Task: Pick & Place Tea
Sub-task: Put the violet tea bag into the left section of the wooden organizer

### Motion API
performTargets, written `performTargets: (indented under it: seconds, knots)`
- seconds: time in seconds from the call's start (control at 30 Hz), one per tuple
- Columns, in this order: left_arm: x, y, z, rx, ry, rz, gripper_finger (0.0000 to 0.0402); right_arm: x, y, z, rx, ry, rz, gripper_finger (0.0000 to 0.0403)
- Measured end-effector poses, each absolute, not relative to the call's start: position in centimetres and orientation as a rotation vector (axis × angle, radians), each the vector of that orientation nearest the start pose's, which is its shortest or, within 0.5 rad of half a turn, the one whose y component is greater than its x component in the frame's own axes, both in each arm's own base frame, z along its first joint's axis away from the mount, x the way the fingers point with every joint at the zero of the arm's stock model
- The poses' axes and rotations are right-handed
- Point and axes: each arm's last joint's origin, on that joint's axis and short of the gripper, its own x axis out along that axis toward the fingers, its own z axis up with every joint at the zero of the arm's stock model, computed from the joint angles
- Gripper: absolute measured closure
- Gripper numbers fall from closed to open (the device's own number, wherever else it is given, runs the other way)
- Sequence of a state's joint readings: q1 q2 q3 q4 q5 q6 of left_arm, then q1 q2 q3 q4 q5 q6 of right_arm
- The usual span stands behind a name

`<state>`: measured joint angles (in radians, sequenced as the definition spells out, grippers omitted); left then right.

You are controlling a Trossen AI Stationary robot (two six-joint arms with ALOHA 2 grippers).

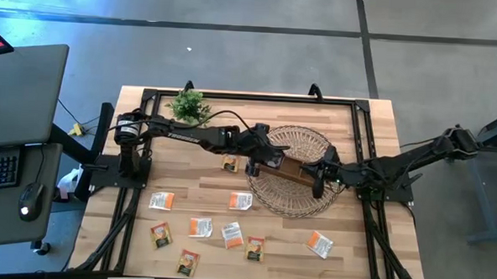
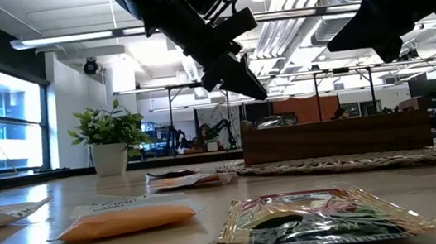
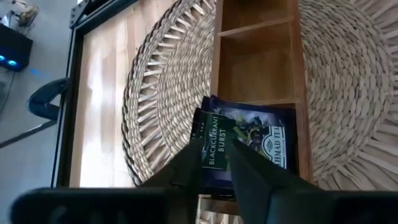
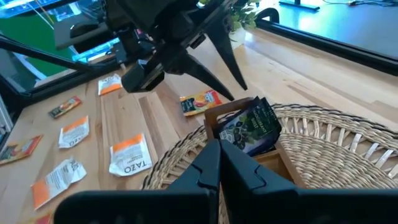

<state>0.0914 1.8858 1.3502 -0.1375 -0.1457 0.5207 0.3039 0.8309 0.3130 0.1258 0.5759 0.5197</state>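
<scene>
**Dark packet released into the tray's end compartment**

Your left tool (image 3: 214, 163) hangs over the wooden tray (image 1: 282, 168), which sits on the wicker mat (image 1: 300, 201) at about 2 o'clock from the middle of the surface (image 1: 353, 253). Its fingers stand slightly spread, with a black blackcurrant packet (image 3: 245, 146) just beyond their tips. The packet leans into the end compartment nearest that tool, propped at a slant against the wall instead of lying flat. From the left wrist view you cannot tell whether the tips touch it, but the gap between them suggests the grip is off. The other two compartments look bare, so filling from one end seems to be the plan.

Your right tool (image 4: 219, 163) waits at 3 o'clock on the mat, at the tray's far end, fingers pressed together and holding nothing. Parked there, it stays out of the left arm's way yet can steady the tray if needed.

The rest of the tea lies loose on the surface: one orange packet (image 1: 229, 163) near the mat's 9 o'clock edge, a white one (image 1: 241, 201) just below it, and a scatter of white-and-orange packets (image 1: 199, 227) along the 6 to 7 o'clock side. A single packet (image 1: 320, 243) lies at 5 o'clock. Most of the job is ahead of you.

A small plant (image 1: 189, 105) stands at 11 o'clock, clear of the work.
</scene>
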Motion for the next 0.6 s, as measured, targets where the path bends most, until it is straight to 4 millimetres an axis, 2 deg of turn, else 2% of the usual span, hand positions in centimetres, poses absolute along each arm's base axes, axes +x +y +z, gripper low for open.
performTargets:
  seconds: [0.13,0.23,0.43,0.6]
  knots:
    - [41.8,4.1,22.4,0.378,0.695,0.123,0.0291,17.5,3.7,18.9,0.342,0.280,-0.357,0.0402]
    - [41.3,4.0,23.9,0.191,0.705,0.216,0.0289,18.5,3.6,18.3,0.333,0.292,-0.338,0.0402]
    - [39.8,3.5,27.1,0.016,0.796,0.238,0.0325,20.7,3.2,16.7,0.325,0.303,-0.303,0.0402]
    - [37.0,2.9,31.6,-0.061,0.730,0.319,0.0351,23.2,3.0,15.6,0.284,0.383,-0.343,0.0402]
